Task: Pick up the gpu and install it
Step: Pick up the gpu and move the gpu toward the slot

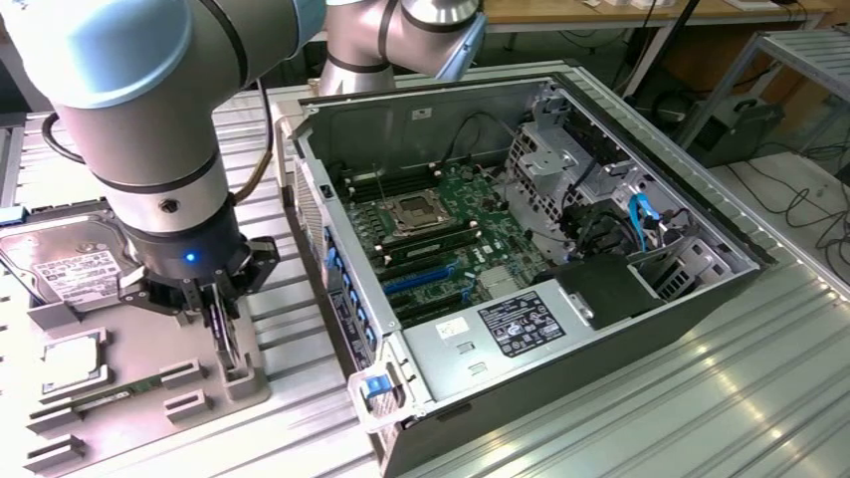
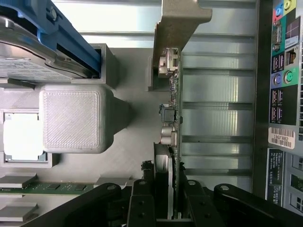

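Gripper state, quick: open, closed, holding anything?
Gripper: closed on the gpu, which stands on edge at the grey parts tray.

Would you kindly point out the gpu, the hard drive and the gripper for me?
gpu [image 2: 177, 23]: wrist view, on its silver bracket.
hard drive [image 1: 74, 271]: exterior view, on its white label.
gripper [image 1: 219, 311]: exterior view, midway between its fingertips.
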